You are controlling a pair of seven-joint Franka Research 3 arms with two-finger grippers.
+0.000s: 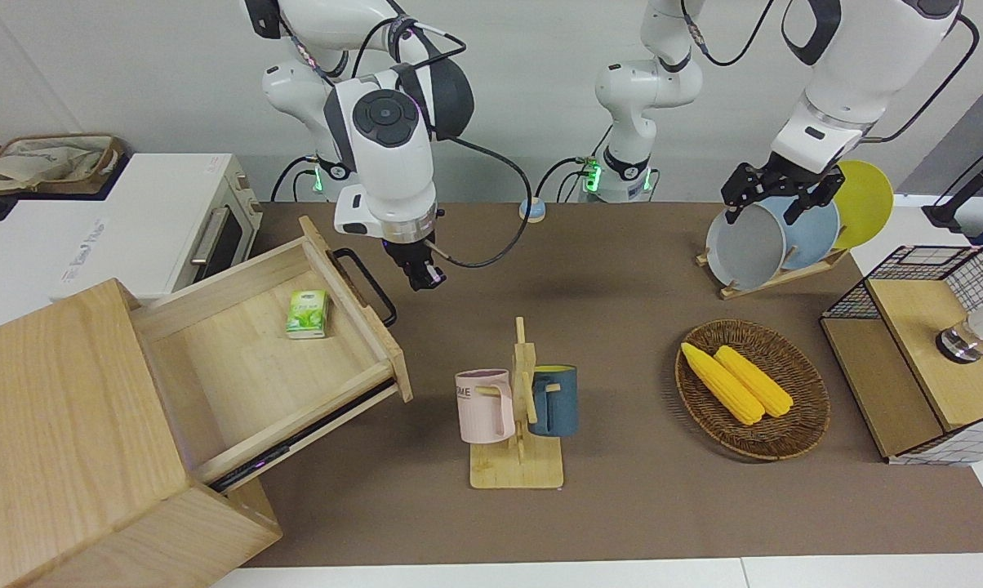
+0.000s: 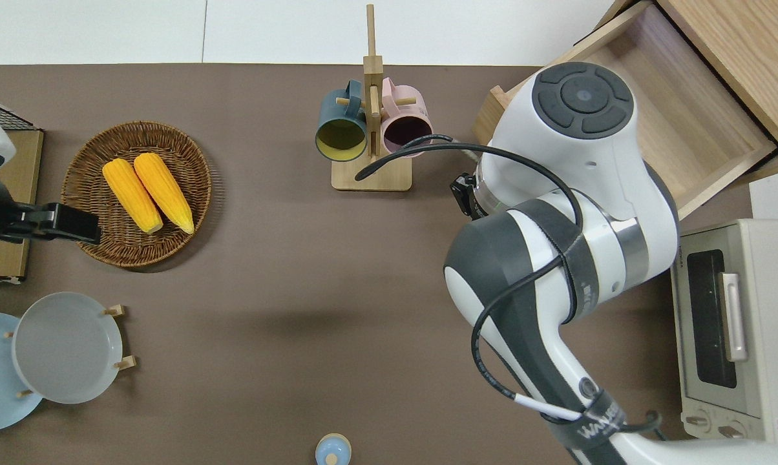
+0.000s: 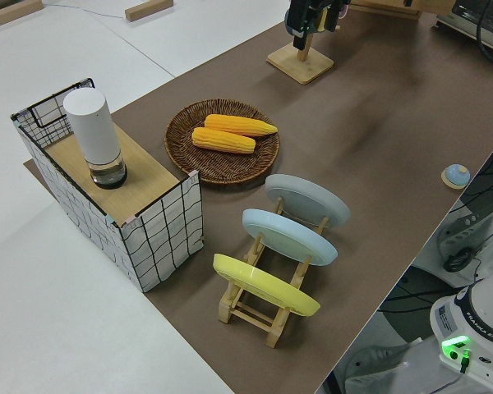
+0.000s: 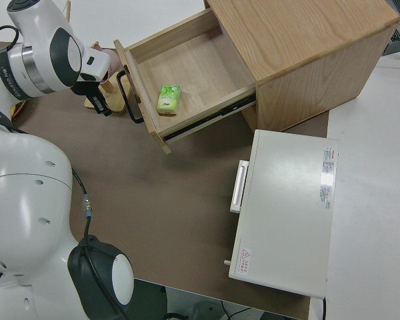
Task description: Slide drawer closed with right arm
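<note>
The drawer [image 1: 279,359] stands pulled out, a green packet [image 1: 307,314] inside; the right gripper [image 1: 426,278], fingers narrow, hangs just beside its black handle [image 1: 366,284], at the handle's 3 o'clock in the front view. Left arm parked.

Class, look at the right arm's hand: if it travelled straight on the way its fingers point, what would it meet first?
The right hand points down, so probably the bare brown table beside the drawer's handle; depth is uncertain.
</note>
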